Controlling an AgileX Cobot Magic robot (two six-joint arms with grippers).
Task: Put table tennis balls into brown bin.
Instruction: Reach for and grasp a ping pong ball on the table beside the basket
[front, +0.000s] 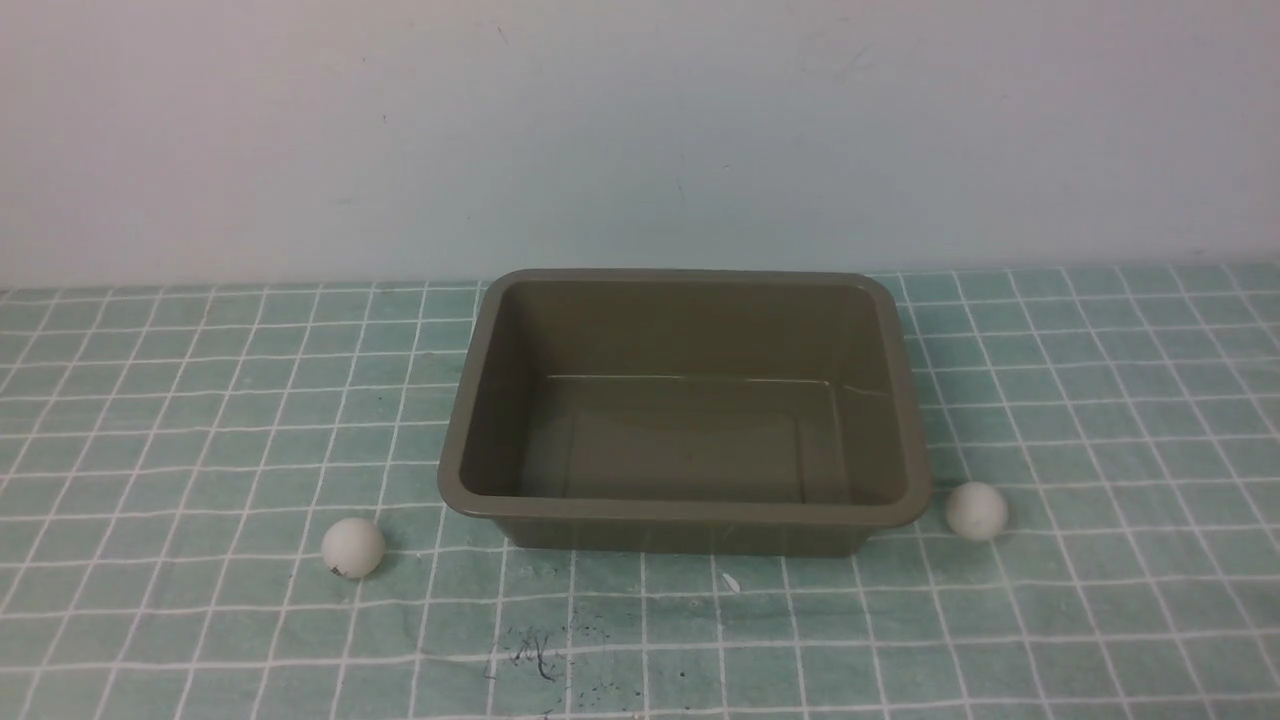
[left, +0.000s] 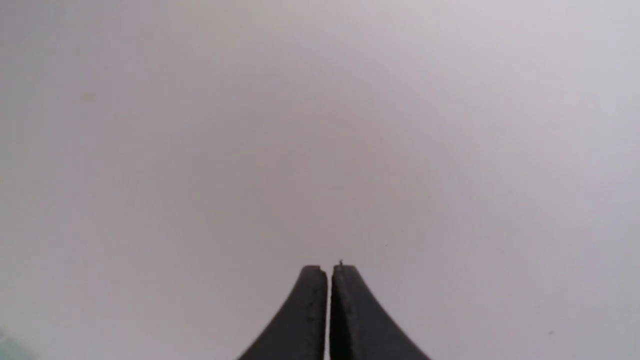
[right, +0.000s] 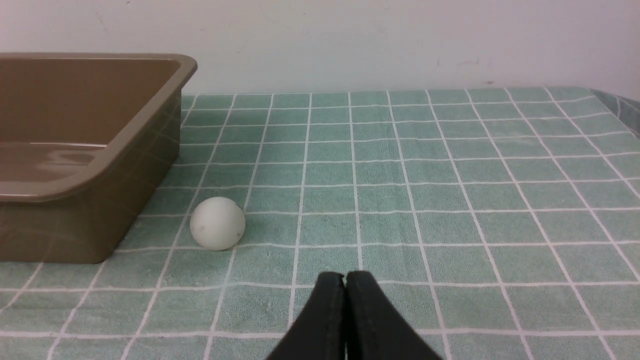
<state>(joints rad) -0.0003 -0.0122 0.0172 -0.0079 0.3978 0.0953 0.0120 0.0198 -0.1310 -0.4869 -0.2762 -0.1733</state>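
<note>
The olive-brown bin (front: 470, 400) sits mid-table with nothing inside it. One white ball (front: 353, 547), bearing a small dark mark, rests on the cloth off the bin's front left corner. The other ball (front: 976, 511) lies off its front right corner. In the right wrist view that ball (right: 217, 223) lies beside the bin (right: 90, 220), ahead of my right gripper (right: 345, 276), whose fingers are shut and empty. My left gripper (left: 328, 270) is shut too, holds nothing, and faces only a pale blank surface. Neither gripper shows in the front view.
A green cloth with a white grid (front: 1100, 400) covers the table up to a pale wall (front: 640, 130). Small dark specks mark the cloth (front: 535, 655) near the front edge. The cloth's right edge (right: 620, 107) shows in the right wrist view.
</note>
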